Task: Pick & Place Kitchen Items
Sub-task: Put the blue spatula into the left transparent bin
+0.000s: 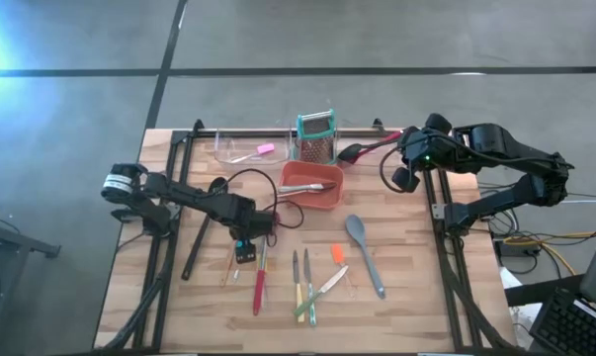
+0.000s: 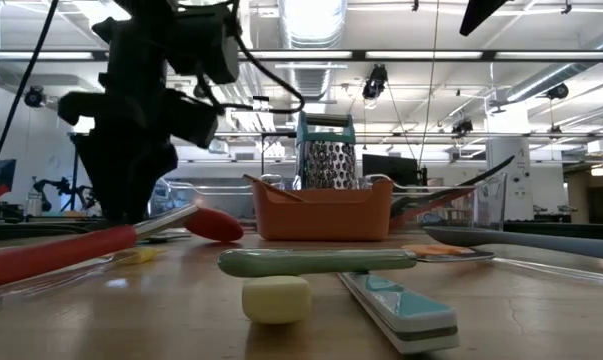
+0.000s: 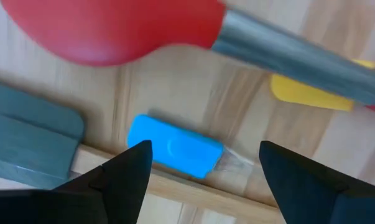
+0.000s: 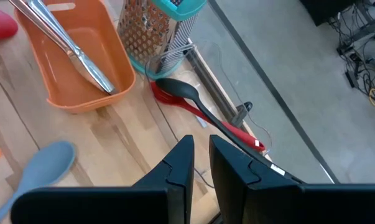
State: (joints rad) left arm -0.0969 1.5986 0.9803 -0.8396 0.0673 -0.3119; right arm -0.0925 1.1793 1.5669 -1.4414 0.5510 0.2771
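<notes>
Left claw (image 3: 199, 171) wide over blue scraper (image 3: 175, 152); right claw (image 4: 199, 165) narrow, empty; no legible writing

Bright overhead ceiling lights (image 2: 311, 20), floor glare, blurred near foreground in low view.

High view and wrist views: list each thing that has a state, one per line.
Left tool: open, over the small blue scraper, not gripping.
Right tool: nearly shut, empty, at the table's right edge.
Red-orange rectangular plastic bin: upright, metal utensils inside.
Teal-framed metal box grater: standing upright.
</notes>
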